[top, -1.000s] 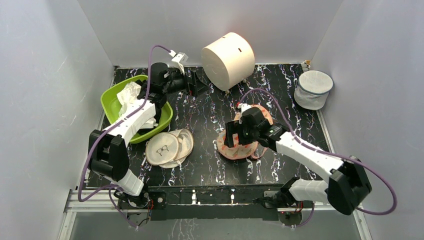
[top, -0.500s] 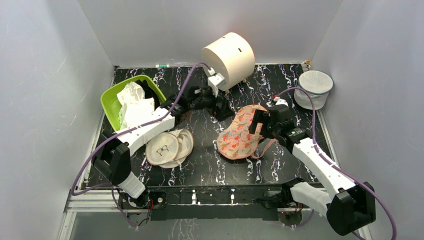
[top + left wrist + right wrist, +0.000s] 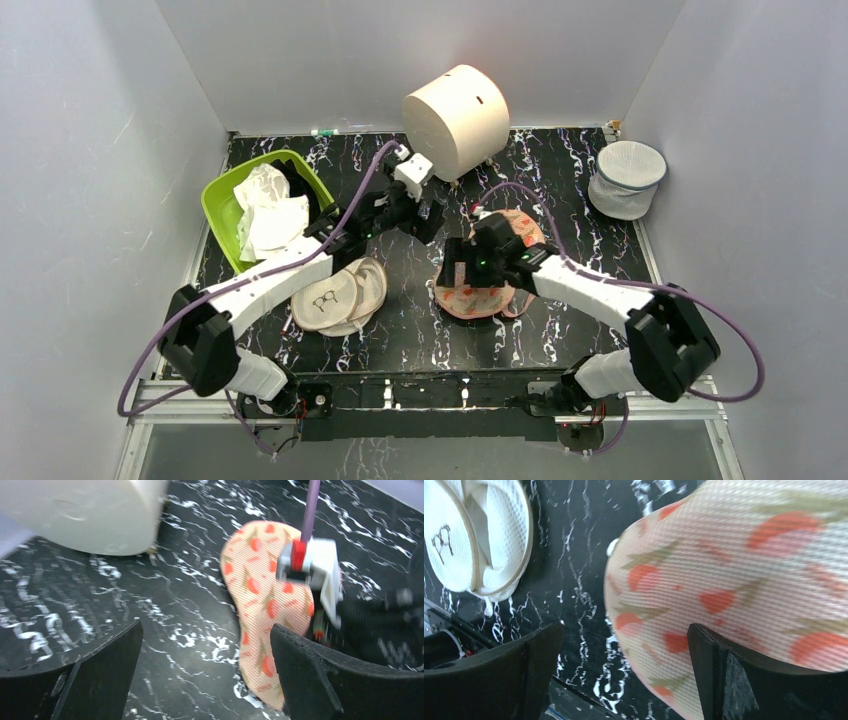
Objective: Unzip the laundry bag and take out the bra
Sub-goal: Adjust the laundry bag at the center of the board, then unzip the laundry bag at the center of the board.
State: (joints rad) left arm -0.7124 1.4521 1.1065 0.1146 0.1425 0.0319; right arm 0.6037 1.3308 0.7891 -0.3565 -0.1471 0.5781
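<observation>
The laundry bag (image 3: 484, 298) lies shut on the black marbled table, peach with orange-red flowers. My right gripper (image 3: 458, 272) hovers over its near-left end, jaws open and empty. In the right wrist view the bag (image 3: 734, 575) fills the upper right, its edge between the open fingers (image 3: 624, 635). My left gripper (image 3: 428, 218) is open and empty, just left of the bag's far end. In the left wrist view the bag (image 3: 257, 605) lies beside the right finger (image 3: 320, 675), with the right arm over it. The bra is hidden.
A green tub (image 3: 222, 192) holding white cloths (image 3: 268, 212) sits at the left. Beige round discs (image 3: 335, 295) lie in front of it and show in the right wrist view (image 3: 474, 535). A cream cylinder (image 3: 456, 120) stands at the back and a white mesh basket (image 3: 625, 178) at the far right.
My left arm shifted a little toward the table's middle. My right gripper moved off to the bag's right side, then came back over its left end. The bag stays shut.
</observation>
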